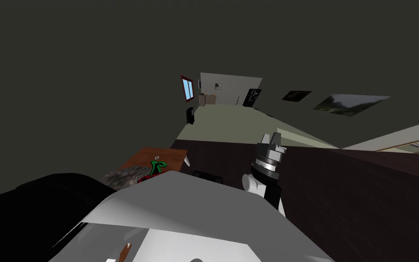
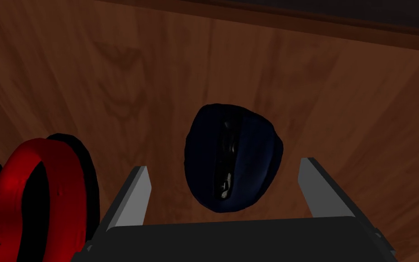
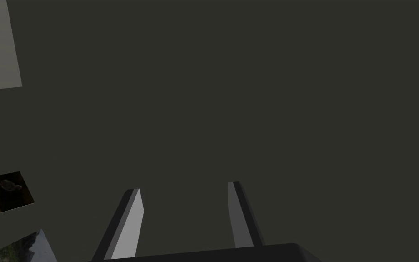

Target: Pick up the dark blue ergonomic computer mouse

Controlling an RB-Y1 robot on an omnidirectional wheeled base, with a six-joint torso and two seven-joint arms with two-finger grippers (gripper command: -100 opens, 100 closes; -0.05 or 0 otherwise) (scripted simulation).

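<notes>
Both arms' jaws gape, the left's framing the dark blue mouse (image 2: 231, 159), its long axis parallel to them.

The left gripper (image 2: 224, 169) and right gripper (image 3: 185, 188) have thin light grey blade fingers on dark boxes; the right forearm (image 1: 252, 182) is black and white.

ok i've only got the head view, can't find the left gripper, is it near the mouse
observer: yes, the left gripper is lined up on the dark blue mouse, which shows between its two fingers
operator: closed on it
observer: no, the fingers are open and clear of its sides
operator: anything close by
observer: a red and black thing lies just outside one finger, on the same wooden tabletop
</notes>
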